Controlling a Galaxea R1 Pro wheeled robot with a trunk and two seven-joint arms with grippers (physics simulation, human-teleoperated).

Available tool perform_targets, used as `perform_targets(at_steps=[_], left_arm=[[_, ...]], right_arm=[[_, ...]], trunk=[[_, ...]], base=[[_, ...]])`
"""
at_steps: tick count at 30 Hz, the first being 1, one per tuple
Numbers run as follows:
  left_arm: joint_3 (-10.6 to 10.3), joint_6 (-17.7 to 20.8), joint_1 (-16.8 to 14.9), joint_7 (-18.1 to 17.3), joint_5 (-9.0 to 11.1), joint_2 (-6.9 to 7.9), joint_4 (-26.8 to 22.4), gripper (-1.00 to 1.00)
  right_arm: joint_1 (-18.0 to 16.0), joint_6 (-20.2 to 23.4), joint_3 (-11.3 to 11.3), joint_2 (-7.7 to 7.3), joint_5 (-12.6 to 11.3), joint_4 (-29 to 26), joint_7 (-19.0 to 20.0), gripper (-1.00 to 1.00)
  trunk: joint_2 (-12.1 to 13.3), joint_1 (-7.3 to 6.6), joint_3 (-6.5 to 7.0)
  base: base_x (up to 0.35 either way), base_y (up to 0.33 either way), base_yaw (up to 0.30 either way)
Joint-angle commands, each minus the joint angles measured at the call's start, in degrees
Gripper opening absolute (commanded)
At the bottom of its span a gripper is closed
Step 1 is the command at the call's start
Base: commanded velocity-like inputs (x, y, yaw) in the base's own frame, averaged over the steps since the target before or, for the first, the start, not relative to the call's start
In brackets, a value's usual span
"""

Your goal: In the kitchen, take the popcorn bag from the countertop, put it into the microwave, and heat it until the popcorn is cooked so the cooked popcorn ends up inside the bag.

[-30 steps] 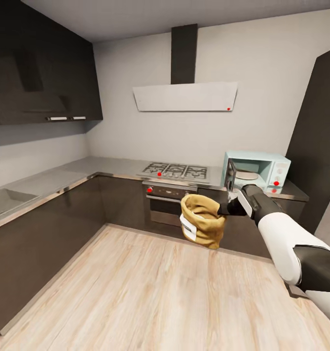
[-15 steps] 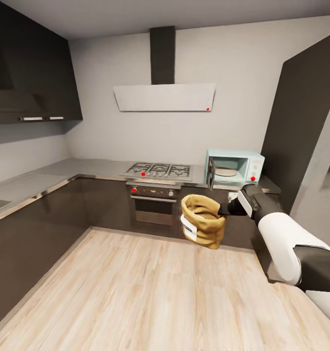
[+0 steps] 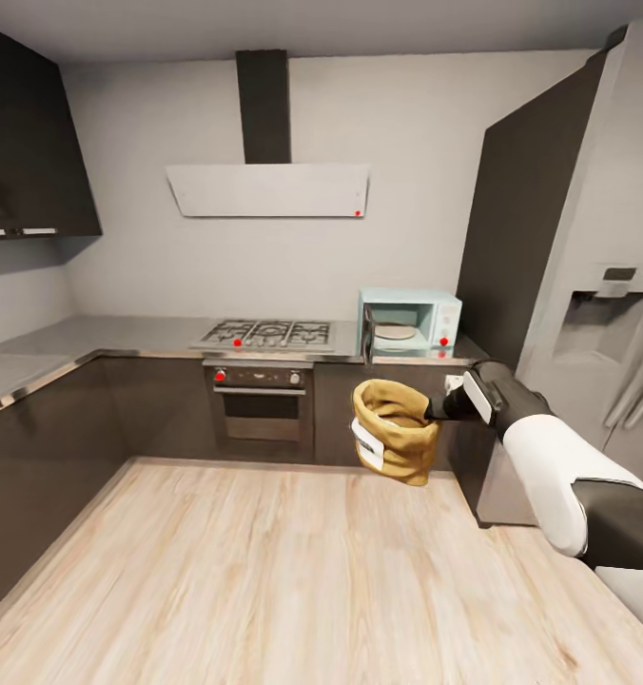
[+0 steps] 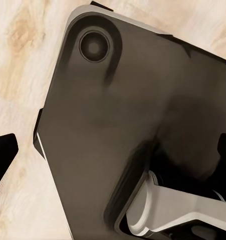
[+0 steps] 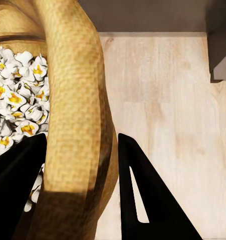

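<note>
The tan popcorn bag (image 3: 394,430) hangs in the air in front of the dark cabinets, with my right gripper (image 3: 434,409) shut on its rolled rim from the right. In the right wrist view the rim (image 5: 72,100) runs between the two black fingers of that gripper (image 5: 81,140), and white-and-yellow popcorn (image 5: 15,100) fills the bag. Behind and above the bag, the mint-blue microwave (image 3: 409,323) stands on the grey countertop (image 3: 122,335) with its door swung open. My left gripper (image 4: 115,150) is open over the robot's dark base, one fingertip (image 4: 3,159) showing against the floor.
A gas hob (image 3: 264,334) and a built-in oven (image 3: 260,404) sit left of the microwave, under a white hood (image 3: 269,188). A tall steel fridge (image 3: 597,314) and a dark tall cabinet (image 3: 512,238) stand to the right. Wooden floor (image 3: 264,571) stretches ahead.
The camera has turned to the right, so the kitchen has slid left and the fridge has come into view. The bag stays held in the right gripper at the same place.
</note>
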Motion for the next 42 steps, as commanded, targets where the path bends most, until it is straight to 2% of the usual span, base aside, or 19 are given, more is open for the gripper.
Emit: perform_targets(at_steps=[1, 20, 26, 42], left_arm=[[0.3, -0.1, 0.0, 0.0, 0.1, -0.02, 0.0, 1.0], [0.3, -0.1, 0.0, 0.0, 0.0, -0.02, 0.0, 1.0], [0.2, 0.3, 0.0, 0.0, 0.0, -0.02, 0.0, 1.0], [0.2, 0.8, 0.0, 0.0, -0.1, -0.02, 0.0, 1.0]], right_arm=[[0.0, 0.2, -0.3, 0.03, 0.4, -0.1, 0.3, -1.0], [0.0, 0.1, -0.3, 0.03, 0.4, -0.1, 0.2, -1.0], [0.0, 0.1, -0.2, 0.1, 0.4, -0.1, 0.2, -1.0], [0.0, 0.0, -0.2, 0.11, 0.4, -0.1, 0.3, -1.0]], trunk=[[-0.1, 0.01, -0.08], [-0.1, 0.01, -0.08], [-0.1, 0.01, -0.08], [-0.1, 0.01, -0.08]], base=[[0.0, 0.0, -0.286], [0.0, 0.0, -0.281], [0.058, -0.023, -0.041], [0.288, -0.167, 0.0]])
